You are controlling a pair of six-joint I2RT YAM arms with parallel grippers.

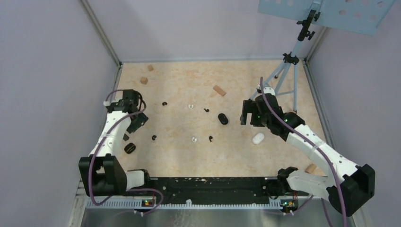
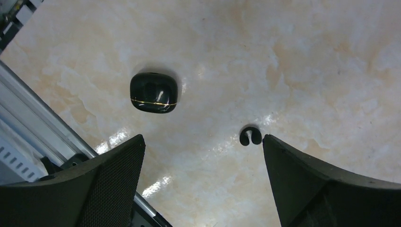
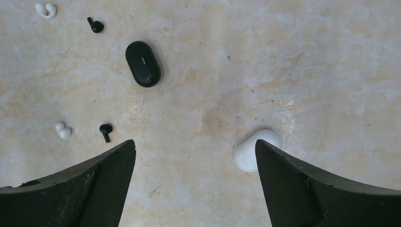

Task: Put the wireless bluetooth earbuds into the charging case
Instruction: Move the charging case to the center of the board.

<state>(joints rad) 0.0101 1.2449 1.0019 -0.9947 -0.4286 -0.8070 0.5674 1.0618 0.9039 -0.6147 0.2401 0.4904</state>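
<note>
Marbled desk point(image 1: 189, 161). Earbuds point(image 1: 210, 139): 4 blk, 2 wht, loose mid-desk, none cased. Left tool point(image 2: 203, 142) spread, empty, nr blk case point(image 2: 154, 92), prob. for pickup. Right tool point(image 3: 195, 144) spread, empty, above wht case point(image 3: 253, 149).

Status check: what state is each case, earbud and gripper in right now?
Left gripper: open, empty.
Right gripper: open, empty.
Square black case: shut, lying flat.
Oval black case: shut, lying flat.
White case: looks shut, untouched.
Earbuds: six, loose, none in a case.
</note>
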